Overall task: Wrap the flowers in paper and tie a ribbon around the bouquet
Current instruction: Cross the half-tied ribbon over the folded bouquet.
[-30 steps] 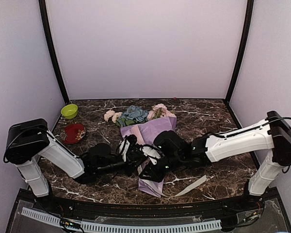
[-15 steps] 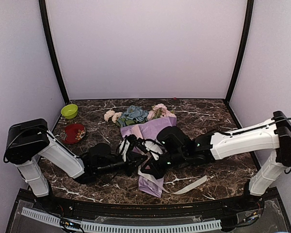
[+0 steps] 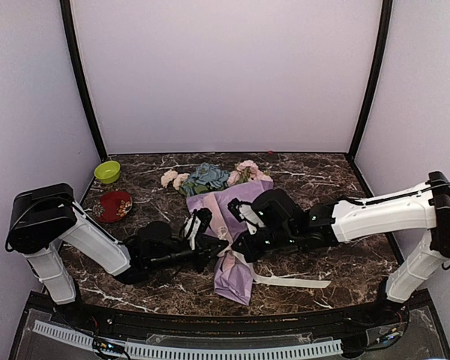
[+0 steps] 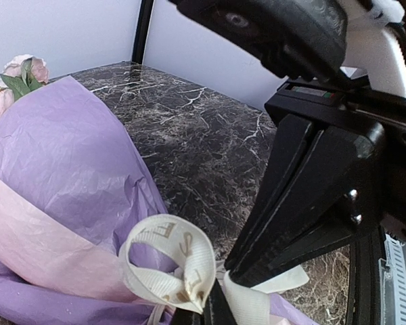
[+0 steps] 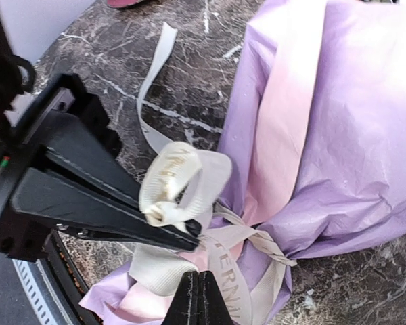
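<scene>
Dark marble desk (image 3: 322, 180): bouquet (image 3: 236, 210) at centre, flowers (image 3: 206, 178) toward 12 o'clock. Left claw (image 5: 188, 238) pinches ribbon (image 3: 292, 282) loop at narrow end. Right claw (image 5: 197, 288) pressed together on ribbon beside it. Tail trails toward 4 o'clock.

Left arm: stretched low from its base at the left towards the middle, white upper link slanted down, dark forearm held nearly level
Left gripper (image 3: 212, 245): jaws closed, tips pinched on a loop of the ribbon (image 5: 179, 179)
Right arm: stretched low from its base at the right towards the middle, white link sloped down, dark wrist bent downward
Right gripper (image 3: 238, 247): jaws closed to a point, a strand of the ribbon caught at the tips
Spacing: the two sets of tips are set nose to nose, just beside each other; contact cannot be told
</scene>
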`<move>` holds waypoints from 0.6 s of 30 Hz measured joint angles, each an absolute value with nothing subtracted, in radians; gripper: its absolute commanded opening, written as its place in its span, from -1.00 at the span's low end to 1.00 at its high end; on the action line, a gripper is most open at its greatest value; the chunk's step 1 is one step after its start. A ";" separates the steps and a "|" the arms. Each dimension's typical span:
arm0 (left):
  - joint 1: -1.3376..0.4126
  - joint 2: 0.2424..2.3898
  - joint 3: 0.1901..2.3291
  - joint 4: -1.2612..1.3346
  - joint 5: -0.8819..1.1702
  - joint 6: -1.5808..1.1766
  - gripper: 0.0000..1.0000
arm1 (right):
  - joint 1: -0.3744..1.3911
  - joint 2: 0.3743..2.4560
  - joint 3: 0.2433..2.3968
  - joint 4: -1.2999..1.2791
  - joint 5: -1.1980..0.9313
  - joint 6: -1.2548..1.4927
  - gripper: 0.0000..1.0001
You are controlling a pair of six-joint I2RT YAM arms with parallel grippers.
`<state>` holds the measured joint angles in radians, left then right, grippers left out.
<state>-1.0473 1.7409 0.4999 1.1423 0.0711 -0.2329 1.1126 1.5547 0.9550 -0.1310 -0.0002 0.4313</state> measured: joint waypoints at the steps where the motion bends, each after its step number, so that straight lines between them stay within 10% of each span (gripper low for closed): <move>1: -1.047 1.741 0.500 1.142 0.071 -0.233 -1.00 | 1.113 1.560 0.955 -0.133 0.007 0.438 -1.00; 12: -1.047 1.741 0.500 1.126 0.071 -0.234 -1.00 | 1.084 1.555 0.933 -0.159 -0.006 0.492 -0.33; 18: -1.047 1.741 0.500 1.123 0.072 -0.240 -1.00 | 0.947 1.514 0.893 -0.094 -0.226 0.495 -0.37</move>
<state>-1.0473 1.7412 0.4999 1.1233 0.0723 -0.2398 0.9466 1.5135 0.8932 -0.0940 -0.2264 0.4946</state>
